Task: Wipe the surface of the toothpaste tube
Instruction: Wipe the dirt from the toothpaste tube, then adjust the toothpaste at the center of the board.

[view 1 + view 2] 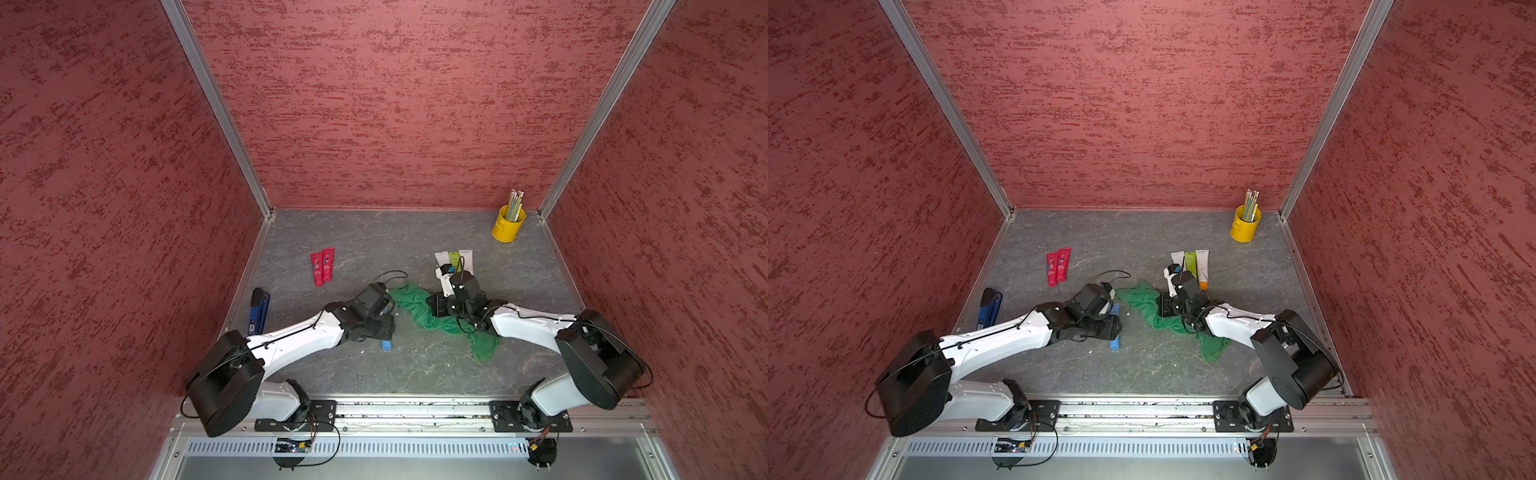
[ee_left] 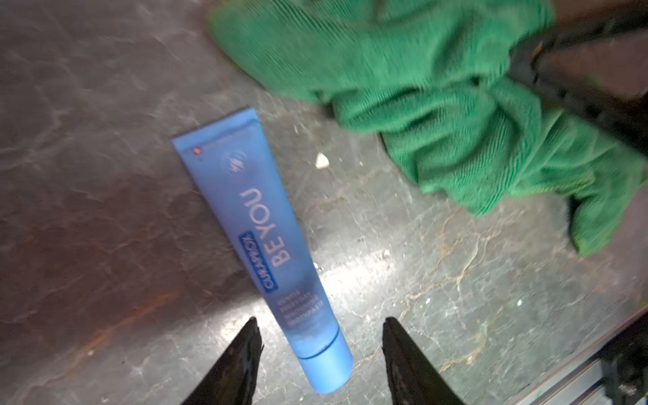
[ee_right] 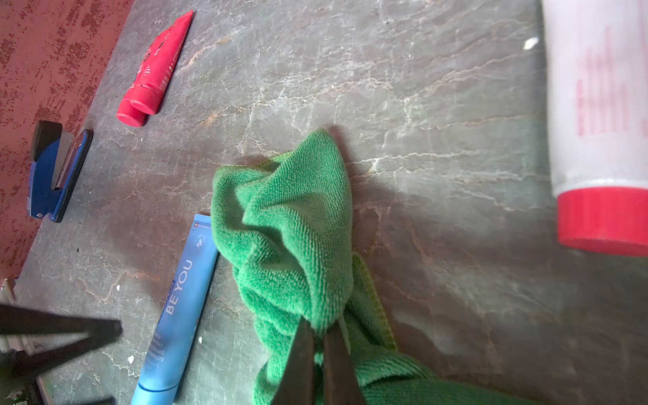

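rail (image 1: 415, 409): along the near edge of table (image 1: 415, 374); bare slab between it and the tube cap, room to draw back.
toothpaste tube (image 2: 266, 245): flat on table, left of centre; long axis near–far, cap end near, crimped end far.
left gripper (image 2: 321, 322): right over cap end, jaws spread either side of the tube, no contact seen; nearer arm.
green cloth (image 3: 291, 228): bunched just right of the tube, beside crimped end; contact hard to tell.
right gripper (image 3: 321, 326): pressed together on a fold of the cloth, right of the tube.
key relation: tube lies left of right gripper; probably a leftward sweep onto it, then strokes along the near–far axis.
left side: stapler (image 1: 259, 311) and red tubes (image 1: 323, 268) well apart; overshoot room.
far right: pale tubes (image 1: 467, 257) close behind right gripper; pencil cup (image 1: 508, 224) in far corner.
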{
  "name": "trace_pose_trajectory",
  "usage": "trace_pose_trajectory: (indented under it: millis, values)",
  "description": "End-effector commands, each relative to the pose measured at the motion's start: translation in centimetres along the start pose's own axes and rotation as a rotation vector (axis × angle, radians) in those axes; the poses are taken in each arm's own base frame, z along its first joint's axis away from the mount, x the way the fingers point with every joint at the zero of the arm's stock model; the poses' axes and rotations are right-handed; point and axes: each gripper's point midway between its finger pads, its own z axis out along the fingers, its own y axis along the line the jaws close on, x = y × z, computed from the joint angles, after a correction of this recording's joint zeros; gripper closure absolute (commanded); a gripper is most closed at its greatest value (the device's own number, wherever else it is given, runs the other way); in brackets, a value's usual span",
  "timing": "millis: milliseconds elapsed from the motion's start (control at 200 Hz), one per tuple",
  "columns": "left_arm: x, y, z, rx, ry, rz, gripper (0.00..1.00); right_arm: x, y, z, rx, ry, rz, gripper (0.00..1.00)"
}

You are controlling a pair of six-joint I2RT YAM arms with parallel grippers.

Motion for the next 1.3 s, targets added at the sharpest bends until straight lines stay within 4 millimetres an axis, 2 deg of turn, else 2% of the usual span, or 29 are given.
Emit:
trace_pose_trajectory:
  millis: [0,276,411,726,1097,1167,1298]
  values:
    - [-0.5,-0.4,0.0,0.163,-0.022,-0.131,0.48,-0.7,0.3,-0.4,-0.013,-0.027,-0.012,1.00]
    - [0.7,1.0,0.7,0.238,-0.068,-0.275,0.66,-0.4,0.5,-0.2,-0.033,-0.012,-0.009,1.00]
    - [1.5,1.4,1.3,0.227,-0.052,-0.287,0.66,-0.4,0.6,-0.2,-0.037,-0.013,-0.009,1.00]
    - [0.9,1.5,1.8,0.188,-0.057,-0.273,0.65,-0.1,0.7,0.2,-0.045,0.006,-0.007,1.00]
    - [1.4,1.7,4.2,0.124,0.008,-0.248,0.65,0.1,0.8,0.3,-0.053,0.015,-0.006,1.00]
    - [1.5,1.6,4.5,0.109,0.022,-0.237,0.69,0.1,0.8,0.4,-0.056,0.018,-0.006,1.00]
    - [1.6,1.3,5.0,0.080,0.049,-0.212,0.82,0.0,0.9,0.2,-0.059,0.014,-0.007,1.00]
